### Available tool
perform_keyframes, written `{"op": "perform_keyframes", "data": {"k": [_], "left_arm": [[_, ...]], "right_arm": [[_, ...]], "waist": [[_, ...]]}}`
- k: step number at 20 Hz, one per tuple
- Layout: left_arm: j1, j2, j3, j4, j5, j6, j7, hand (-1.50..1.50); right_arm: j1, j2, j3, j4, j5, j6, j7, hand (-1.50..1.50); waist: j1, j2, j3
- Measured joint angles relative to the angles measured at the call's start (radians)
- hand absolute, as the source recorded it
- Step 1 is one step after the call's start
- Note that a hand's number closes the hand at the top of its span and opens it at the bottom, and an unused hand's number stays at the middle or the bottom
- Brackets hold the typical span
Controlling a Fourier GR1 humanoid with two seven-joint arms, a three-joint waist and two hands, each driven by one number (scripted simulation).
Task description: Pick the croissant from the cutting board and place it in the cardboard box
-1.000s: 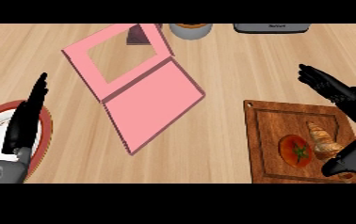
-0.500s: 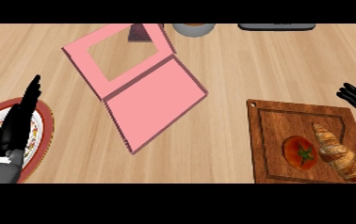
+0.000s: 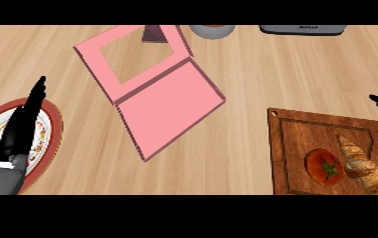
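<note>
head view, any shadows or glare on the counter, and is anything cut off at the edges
Head view: light is even, with no glare on the counter; only a thin dark edge shows under the pink box. The croissant and cutting board run off the right edge, the plate off the left, and the left robot hand off the bottom. Only a black tip of the right robot hand shows.

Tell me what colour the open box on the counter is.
Pink; the box shows it best in the head view.

Light wooden counter (image 3: 266, 72) fills the whole view, grain running roughly twelve to six o'clock. Lighting is even, with soft shadows.
</note>
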State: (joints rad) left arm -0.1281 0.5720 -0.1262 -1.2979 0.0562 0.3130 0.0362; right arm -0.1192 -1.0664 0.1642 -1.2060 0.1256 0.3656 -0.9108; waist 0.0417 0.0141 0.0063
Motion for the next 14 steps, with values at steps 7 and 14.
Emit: {"op": "perform_keyframes", "data": {"k": [7, 14], "left_arm": [[-0.018, -0.016, 0.004, 0.029, -0.010, -0.011, -0.015, 0.00], [-0.020, -0.018, 0.030, 0.048, -0.024, -0.028, -0.017, 0.00]], "right_arm": [[-0.101, -0.049, 0.156, 0.077, 0.241, -0.076, -0.056, -1.50], [-0.206, 0.013, 0.266, 0.169, 0.396, -0.108, -0.064, -1.50]], "waist": [[0.004, -0.001, -0.003], [-0.013, -0.007, -0.005]]}}
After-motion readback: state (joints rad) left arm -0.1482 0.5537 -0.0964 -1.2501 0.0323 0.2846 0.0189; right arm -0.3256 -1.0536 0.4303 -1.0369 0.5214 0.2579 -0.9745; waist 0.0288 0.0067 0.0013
